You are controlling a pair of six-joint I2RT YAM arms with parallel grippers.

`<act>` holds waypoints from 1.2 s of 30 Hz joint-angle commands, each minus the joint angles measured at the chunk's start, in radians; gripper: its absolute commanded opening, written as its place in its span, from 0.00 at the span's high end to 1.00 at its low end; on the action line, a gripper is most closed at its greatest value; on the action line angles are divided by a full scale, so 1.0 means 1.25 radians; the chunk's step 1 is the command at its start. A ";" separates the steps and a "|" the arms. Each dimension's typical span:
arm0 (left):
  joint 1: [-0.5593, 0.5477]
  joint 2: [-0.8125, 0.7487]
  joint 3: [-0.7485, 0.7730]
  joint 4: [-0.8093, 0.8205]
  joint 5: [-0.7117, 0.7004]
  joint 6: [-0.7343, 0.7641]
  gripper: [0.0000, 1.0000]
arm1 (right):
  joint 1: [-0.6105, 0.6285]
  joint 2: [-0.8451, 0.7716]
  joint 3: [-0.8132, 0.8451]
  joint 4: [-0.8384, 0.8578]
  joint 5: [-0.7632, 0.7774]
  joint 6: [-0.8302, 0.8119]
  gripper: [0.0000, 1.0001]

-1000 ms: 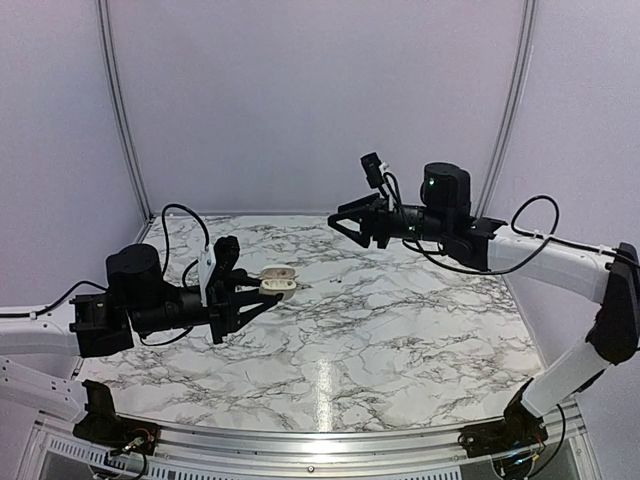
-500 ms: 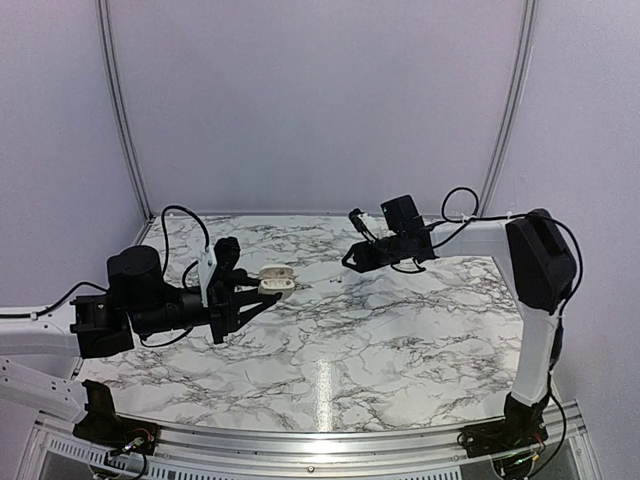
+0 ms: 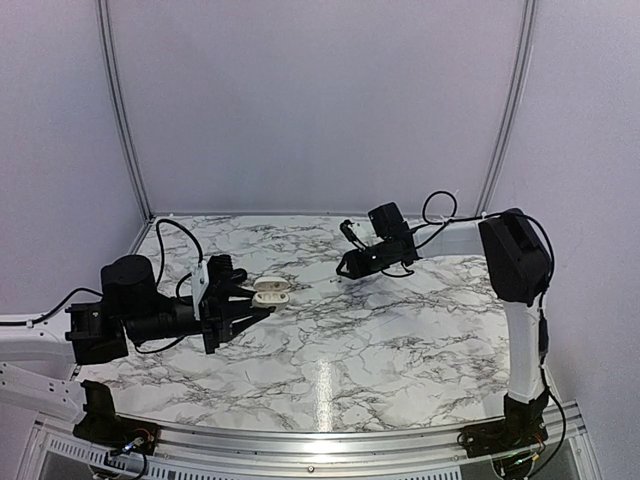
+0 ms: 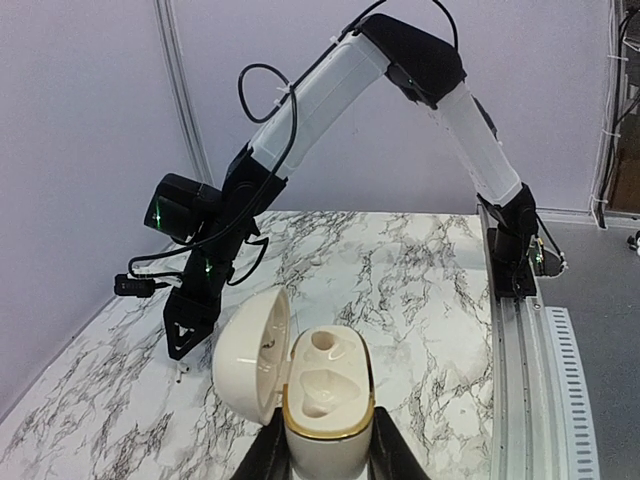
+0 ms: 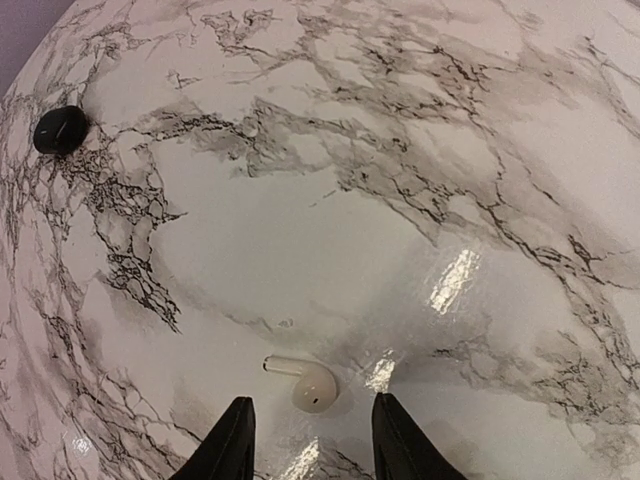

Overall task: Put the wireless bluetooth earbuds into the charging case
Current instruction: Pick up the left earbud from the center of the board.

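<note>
Near the desk's left edge we see the left gripper (image 4: 325, 442), its two black fingers (image 4: 262, 458) pinching the lower body of the case (image 4: 322, 400) from either side and holding it off the table (image 3: 400, 340). The case is smooth, glossy, cream-white plastic and rounded like a pebble. Its domed lid (image 4: 250, 350) is swung open to one side. A thin gold-toned rim edges the open body, which shows moulded hollows, one of them a round well.

The table is a glossy white slab with grey-black marble veining.

Further off, about midway along the far edge, the right gripper (image 5: 312, 402) is lowered close to the marble with its jaws spread. One earbud (image 5: 308, 384) lies flat on the table just ahead of the gap between the fingertips. It is white and shiny, with a rounded head and a short stem.

A small black disc (image 5: 60, 130) sits on the marble well apart from the earbud; we cannot tell what it is.
</note>
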 commanded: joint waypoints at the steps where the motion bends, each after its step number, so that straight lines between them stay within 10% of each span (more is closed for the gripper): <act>1: -0.003 -0.024 -0.014 0.010 0.030 0.045 1.00 | -0.008 0.018 0.046 -0.018 -0.004 -0.010 0.59; 36: -0.012 -0.015 -0.012 0.011 -0.030 0.067 1.00 | 0.005 0.084 0.053 -0.022 -0.055 -0.021 0.86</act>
